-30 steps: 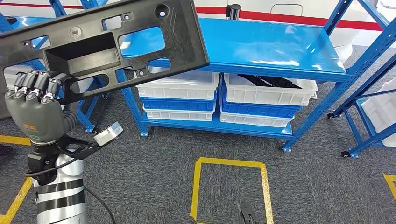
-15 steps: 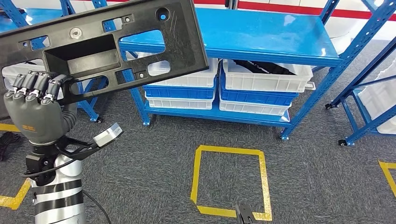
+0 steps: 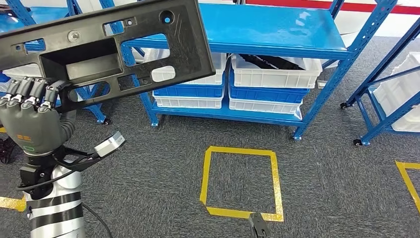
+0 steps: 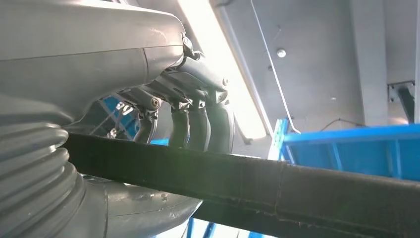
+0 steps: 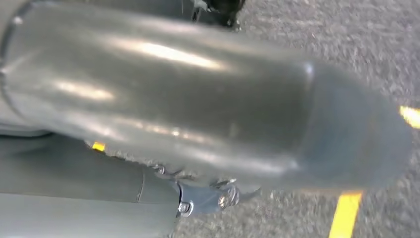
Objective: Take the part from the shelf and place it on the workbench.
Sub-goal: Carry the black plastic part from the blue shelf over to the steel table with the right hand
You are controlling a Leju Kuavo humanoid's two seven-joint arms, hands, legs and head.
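Observation:
The part (image 3: 190, 47) is a long black plastic panel with several cut-outs and a boxed recess. My left hand (image 3: 30, 124) holds it up at the left of the head view, above the floor and in front of the shelf. The fingers curl over the panel's lower edge near its left end. In the left wrist view the dark fingers (image 4: 198, 124) wrap over the panel's black edge (image 4: 247, 183), with the thumb below it. My right hand (image 5: 198, 109) is a blurred grey shape hanging over the grey carpet, and its fingers are not clear.
A blue shelf rack (image 3: 267, 29) stands ahead with white bins (image 3: 275, 77) and blue bins (image 3: 188, 91) on its lower level. A second blue rack (image 3: 391, 99) on wheels is at the right. A yellow tape square (image 3: 240, 181) marks the carpet.
The whole view has shifted: the shelf and the tape square sit higher and a little more to the left in the picture. My left hand keeps its hold on the panel.

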